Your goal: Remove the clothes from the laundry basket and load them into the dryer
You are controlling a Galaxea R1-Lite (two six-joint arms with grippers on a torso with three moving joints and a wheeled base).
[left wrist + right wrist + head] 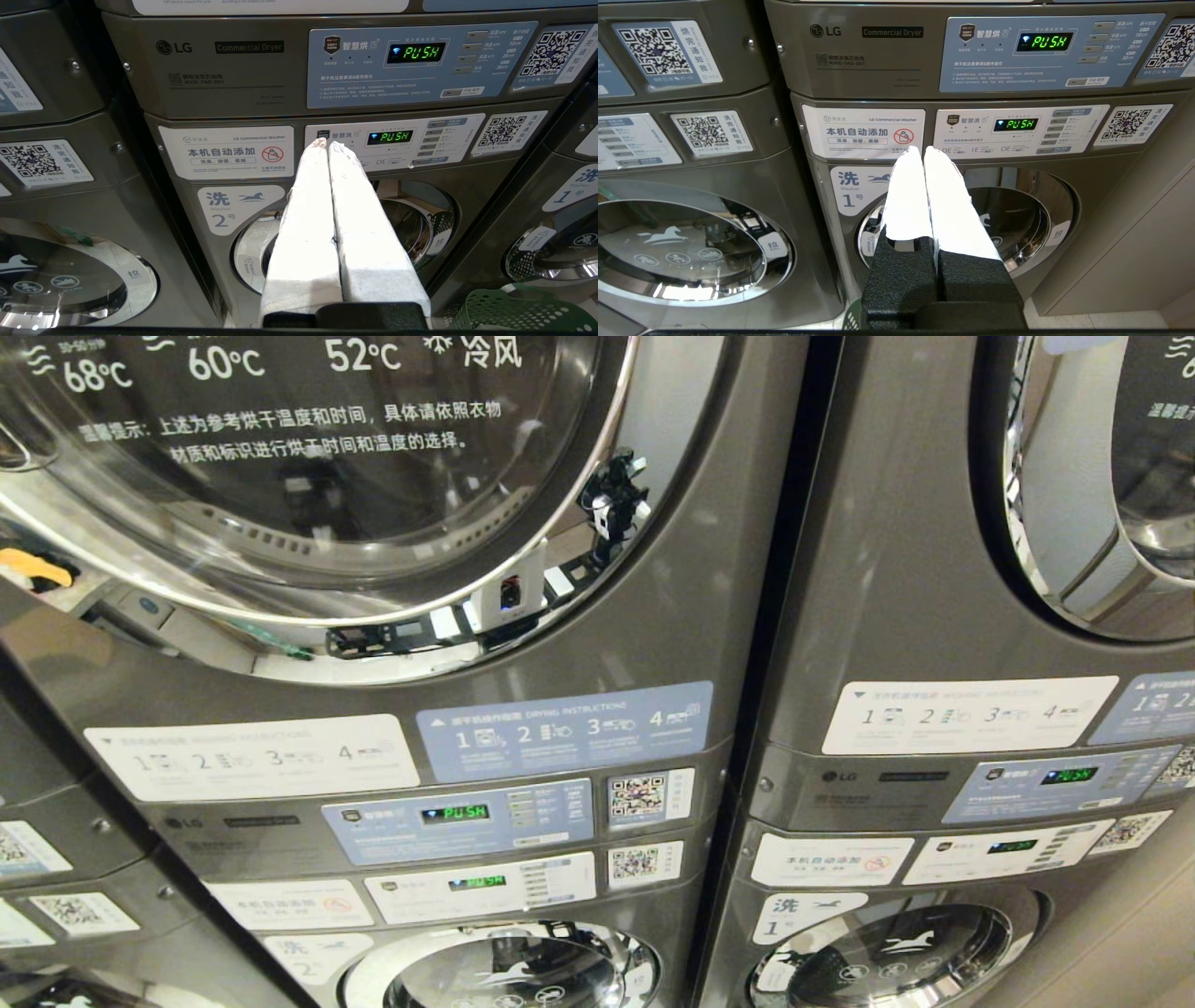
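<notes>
The dryer (597,644) is the upper grey machine, with a round glass door (308,476) and a lit panel (416,52). A corner of the green lattice laundry basket (518,310) shows on the floor between the two lower washers, and a sliver of this basket (852,322) appears in the right wrist view. No clothes are in view. My left gripper (327,142) is shut and empty, pointing at washer 2. My right gripper (920,149) is shut and empty too, facing washer 1. Neither arm appears in the head view.
A second stacked washer and dryer (971,616) stands to the right, and another stack (51,140) to the left. Washer doors (1017,219) sit low, near the floor. A beige wall panel (1148,242) closes off the far right.
</notes>
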